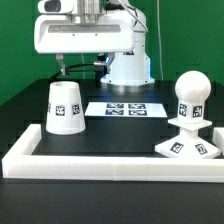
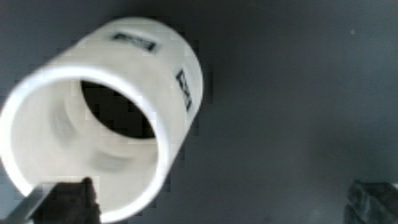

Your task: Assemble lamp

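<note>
The shade point(image 1: 65, 107) stands near the table's front corner on the exterior view's left, wide end down; bulb point(image 1: 190, 92) already sits on the base point(image 1: 187, 143) toward the opposite front corner. My gripper point(image 1: 62, 68) hangs above the shade, its fingers spread open. I'd straddle one wall squarely before closing.

The marker board point(image 1: 124, 108) lies flat on the table point(image 1: 120, 135). The shade point(image 1: 64, 106) stands on the table to the exterior view's left of the marker board. To its right sits the base point(image 1: 186, 146), with the bulb point(image 1: 190, 96) on it.
</note>
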{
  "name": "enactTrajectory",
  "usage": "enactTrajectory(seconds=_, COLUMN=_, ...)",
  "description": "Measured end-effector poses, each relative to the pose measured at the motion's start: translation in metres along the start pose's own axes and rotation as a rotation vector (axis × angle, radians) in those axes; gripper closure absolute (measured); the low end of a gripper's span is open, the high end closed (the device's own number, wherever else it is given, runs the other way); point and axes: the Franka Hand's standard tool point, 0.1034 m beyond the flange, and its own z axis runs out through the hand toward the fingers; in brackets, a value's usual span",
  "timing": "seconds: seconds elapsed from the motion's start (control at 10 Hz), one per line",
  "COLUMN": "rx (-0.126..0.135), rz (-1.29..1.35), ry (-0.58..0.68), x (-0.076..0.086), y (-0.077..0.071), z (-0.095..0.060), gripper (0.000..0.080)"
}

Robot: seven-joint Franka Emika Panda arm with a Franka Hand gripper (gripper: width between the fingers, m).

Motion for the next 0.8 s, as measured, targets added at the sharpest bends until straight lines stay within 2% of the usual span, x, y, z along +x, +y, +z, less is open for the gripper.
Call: enactTrajectory(seconds=0.8, rx=-0.020, rz=-0.028, ry=-0.030, x=-0.008, y=0.009, z=0.032, gripper=0.0100)
